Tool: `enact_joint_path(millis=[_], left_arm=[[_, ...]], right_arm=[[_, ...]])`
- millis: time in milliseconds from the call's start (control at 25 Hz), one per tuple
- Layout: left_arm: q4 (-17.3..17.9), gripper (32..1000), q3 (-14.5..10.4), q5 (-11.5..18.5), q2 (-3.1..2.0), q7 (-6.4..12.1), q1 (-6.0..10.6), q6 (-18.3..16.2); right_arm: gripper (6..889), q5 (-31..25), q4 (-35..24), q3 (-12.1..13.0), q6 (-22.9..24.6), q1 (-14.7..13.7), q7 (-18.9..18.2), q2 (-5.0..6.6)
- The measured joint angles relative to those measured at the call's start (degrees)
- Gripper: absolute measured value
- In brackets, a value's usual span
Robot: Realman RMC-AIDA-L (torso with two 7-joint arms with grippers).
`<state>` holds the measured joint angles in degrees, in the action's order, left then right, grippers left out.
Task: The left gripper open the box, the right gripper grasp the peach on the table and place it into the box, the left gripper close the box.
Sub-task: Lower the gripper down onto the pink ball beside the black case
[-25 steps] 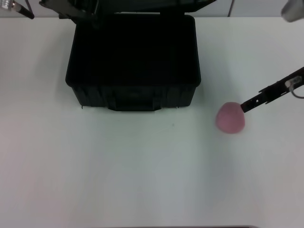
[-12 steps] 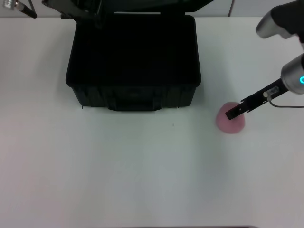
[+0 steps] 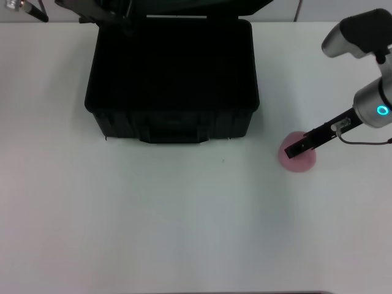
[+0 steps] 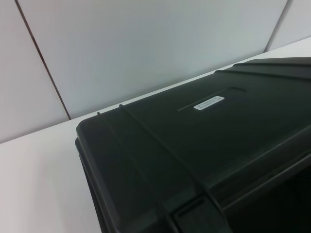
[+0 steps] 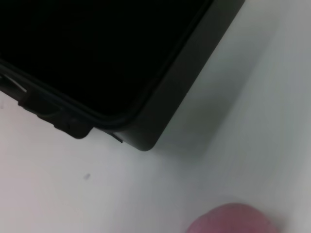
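Sitting open mid-table, the box [image 3: 171, 79] had its lid up at the back, the left gripper [image 3: 24, 8] off by the far left corner, fingers not readable. Right of the box's front corner lay the peach [image 3: 298, 160] on the table [image 3: 184, 226]. Right gripper [image 3: 293, 149] hung over its top, directly above; peach round, no long axis. Grip state: can't tell, no clamp visible.

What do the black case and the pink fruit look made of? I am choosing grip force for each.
The large black ribbed case looks like hard moulded plastic with a dull satin finish: raised ribs and a crisp rim edge show in the left wrist view. The small round pink peach looks matte, with no glints; whether it is real, foam or rubber cannot be told.
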<state>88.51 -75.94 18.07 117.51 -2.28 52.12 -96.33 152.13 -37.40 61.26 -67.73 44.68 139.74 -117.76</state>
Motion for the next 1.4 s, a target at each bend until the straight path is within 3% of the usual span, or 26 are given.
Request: enact_joint_path(millis=[560,1320,1400], left_arm=[[0.0,383,-0.09,0.0,0.09,0.0,0.45,0.0],[-0.08,383,-0.08,0.0,0.09,0.02,0.45,0.0],[-0.1,383,-0.09,0.01,0.09,0.02,0.43,0.0]], right_arm=[[698,-0.01,5.38,0.0,5.27,0.78,-1.43,-0.34],[691,0.09,5.77,0.08,4.94,0.82,-0.92,-0.31],[631,0.03,5.77,0.08,4.87,0.83,-0.88,-0.3]])
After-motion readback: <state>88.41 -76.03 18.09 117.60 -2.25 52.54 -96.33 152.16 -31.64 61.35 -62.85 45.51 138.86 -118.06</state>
